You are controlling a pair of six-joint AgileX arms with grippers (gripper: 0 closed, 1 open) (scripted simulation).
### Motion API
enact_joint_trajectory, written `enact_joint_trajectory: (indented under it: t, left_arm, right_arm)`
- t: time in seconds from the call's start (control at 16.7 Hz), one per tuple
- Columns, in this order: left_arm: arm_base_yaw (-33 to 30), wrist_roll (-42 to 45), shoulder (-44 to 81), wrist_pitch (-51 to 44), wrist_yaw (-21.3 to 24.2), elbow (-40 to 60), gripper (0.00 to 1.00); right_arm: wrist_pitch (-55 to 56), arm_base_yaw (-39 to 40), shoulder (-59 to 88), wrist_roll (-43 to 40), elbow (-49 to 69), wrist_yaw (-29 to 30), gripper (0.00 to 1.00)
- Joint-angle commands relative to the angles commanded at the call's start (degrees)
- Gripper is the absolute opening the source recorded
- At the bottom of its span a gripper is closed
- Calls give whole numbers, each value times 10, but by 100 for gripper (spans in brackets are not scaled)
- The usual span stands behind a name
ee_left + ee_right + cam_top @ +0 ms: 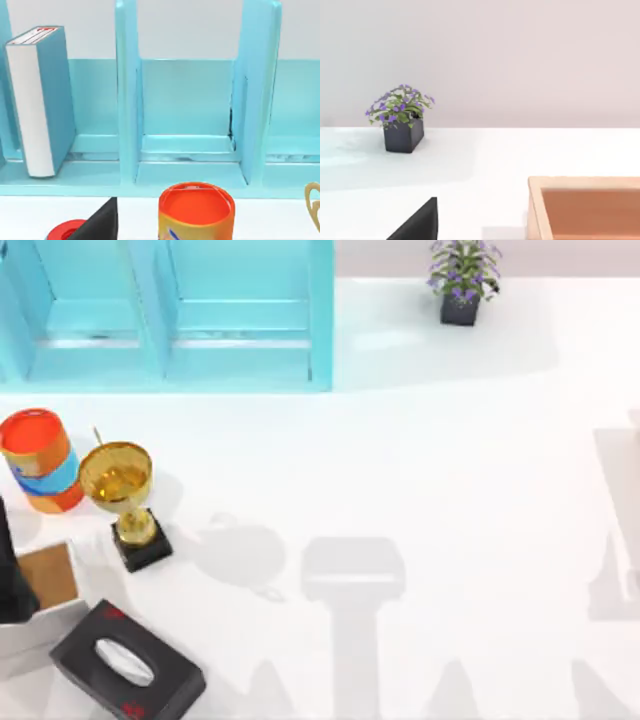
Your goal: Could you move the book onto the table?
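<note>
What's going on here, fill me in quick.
Nothing is being handled yet. The book stands upright in a compartment of the turquoise shelf, as the left wrist view shows, so it has not reached the table. On the table's left side sit an orange can, a gold trophy and a black tissue box. A potted plant stands at the far right. A dark part of the left arm shows at the top view's left edge.
</note>
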Motion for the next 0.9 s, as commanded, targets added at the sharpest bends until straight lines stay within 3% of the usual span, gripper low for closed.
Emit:
enact_joint_trajectory:
  t: [0.42, 0.9]
  left_arm:
    - [23, 4, 85, 70, 33, 62, 100]
    - [122, 27, 479, 290, 155, 280, 100]
  right_arm:
    - [0, 0, 0, 0, 0, 0, 100]
    - [0, 0, 0, 0, 0, 0, 100]
